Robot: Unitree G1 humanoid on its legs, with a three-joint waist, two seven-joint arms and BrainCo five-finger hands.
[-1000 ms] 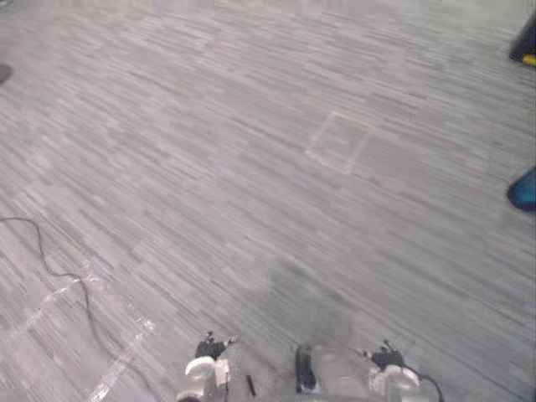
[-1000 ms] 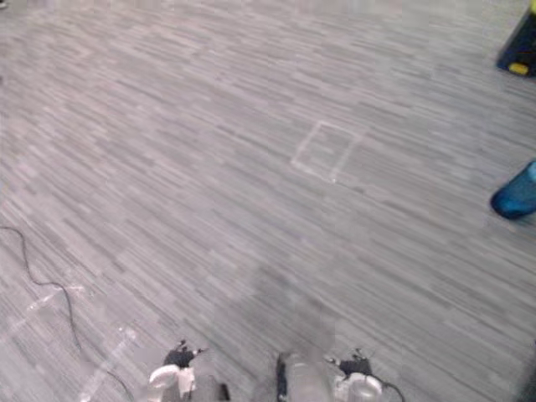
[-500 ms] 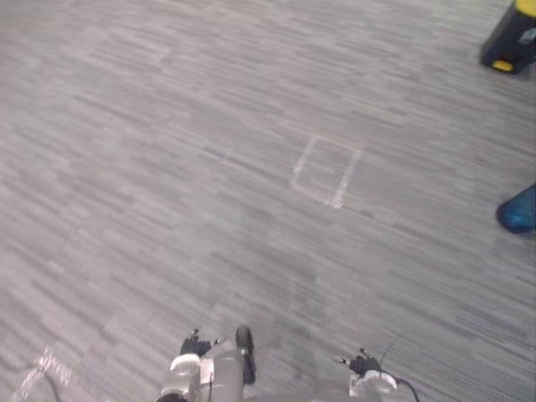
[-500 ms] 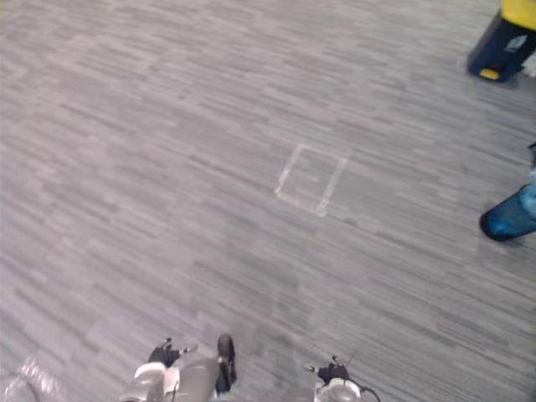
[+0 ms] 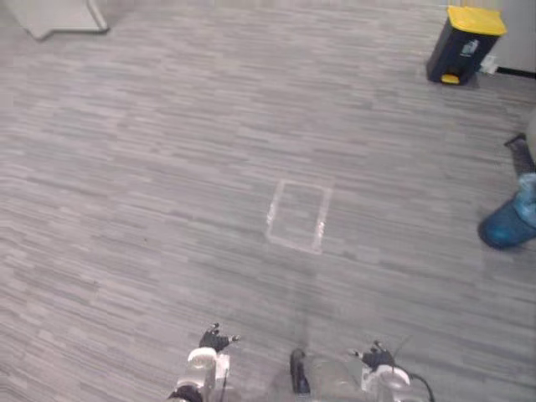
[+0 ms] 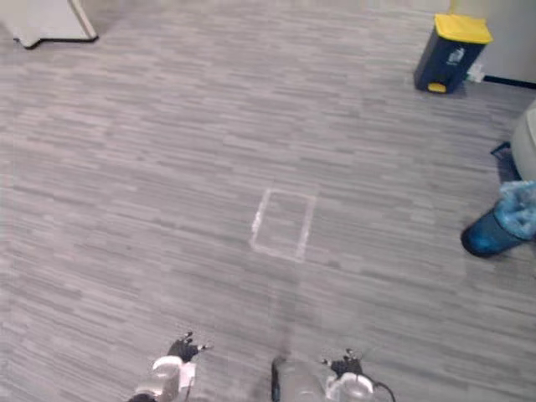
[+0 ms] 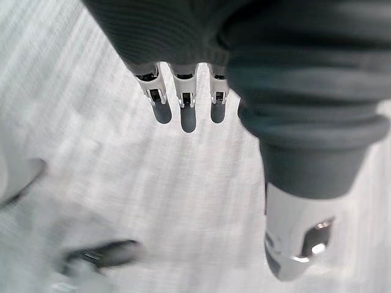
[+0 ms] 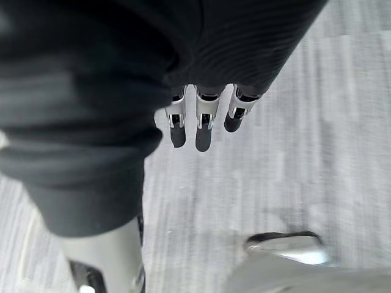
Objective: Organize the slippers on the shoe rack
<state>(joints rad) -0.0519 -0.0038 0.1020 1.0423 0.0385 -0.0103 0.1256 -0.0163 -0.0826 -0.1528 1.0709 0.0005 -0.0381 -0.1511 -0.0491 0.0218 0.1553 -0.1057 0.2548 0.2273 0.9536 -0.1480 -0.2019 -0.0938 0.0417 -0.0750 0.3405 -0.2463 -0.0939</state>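
Nearest, the left hand (image 7: 187,113) hangs over the floor (image 5: 151,184) with its fingers straight and relaxed, the thumb apart from them, and nothing in it. The right hand (image 8: 203,127) hangs the same way, released and empty. The floor is grey striped carpet, bare in the near and middle ground. A little farther, near the centre, a pale tape rectangle (image 5: 297,216) is marked on it. Farther on at the right edge stands a blue tub (image 6: 494,230) with what looks like a crumpled liner in it. Beyond it, at the far right, is a dark bin with a yellow lid (image 5: 465,43). At the far left is the foot of a pale cabinet (image 5: 57,17). Where the slippers and the shoe rack stand I cannot tell from here, so the robot probably has to turn or walk before any reach. Slippers should be light, soft and floppy, not fragile, and the soles may be a little slick. I would pinch each one across the upper band or at the heel rim, thumb inside and fingers outside, because a hold on the toe alone would let it sag and swing. Compared with half a second ago the whole scene has shifted, so the camera has moved and not the things. The view now reaches farther: the bin shows whole, the cabinet foot has come in at the far left, and the tape rectangle sits lower and nearer the centre.
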